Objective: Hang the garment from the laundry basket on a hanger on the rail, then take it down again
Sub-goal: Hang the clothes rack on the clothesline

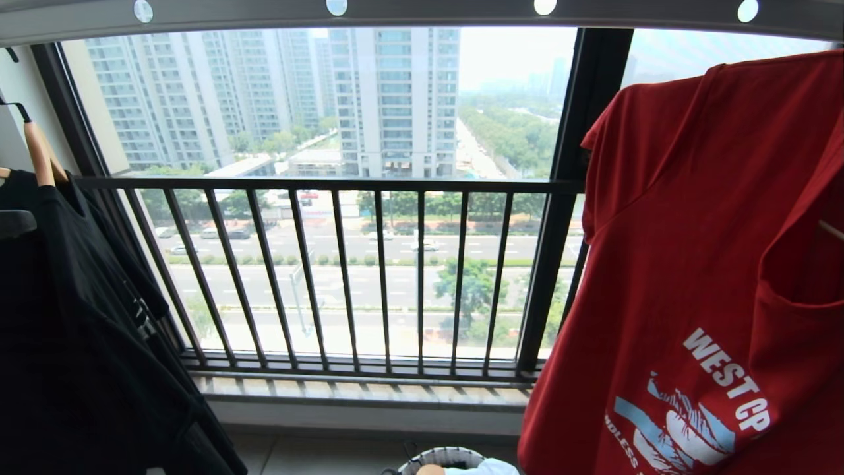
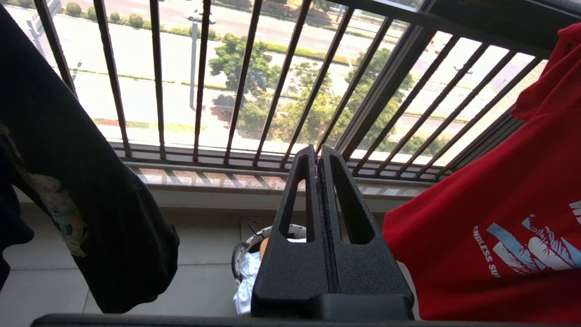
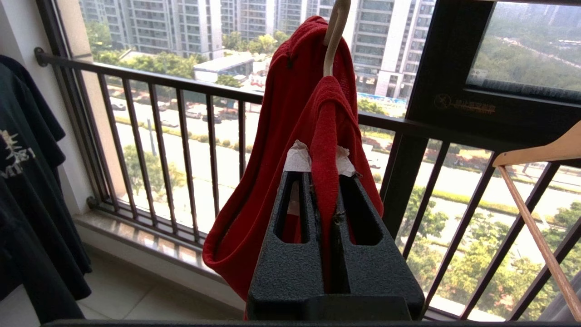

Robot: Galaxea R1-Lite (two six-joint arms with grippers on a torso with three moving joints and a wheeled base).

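Right tool (image 3: 323, 190): clenching red fabric of the garment (image 3: 290, 136), w/ the hanger (image 3: 333, 41) hook sticking up above.
Left tool (image 2: 317, 156): pressed shut, gripping nothing, hovering over floor near the laundry basket (image 2: 240, 254).
Garment: hanging at right side of window, below the rail (image 1: 422, 13).
Laundry basket: sitting on floor by window railing (image 1: 343, 277).
Black T-shirt (image 1: 79, 330): hanging at left.

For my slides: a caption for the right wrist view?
Right gripper shut on the red T-shirt, draped over the off-white hanger, before the window railing.
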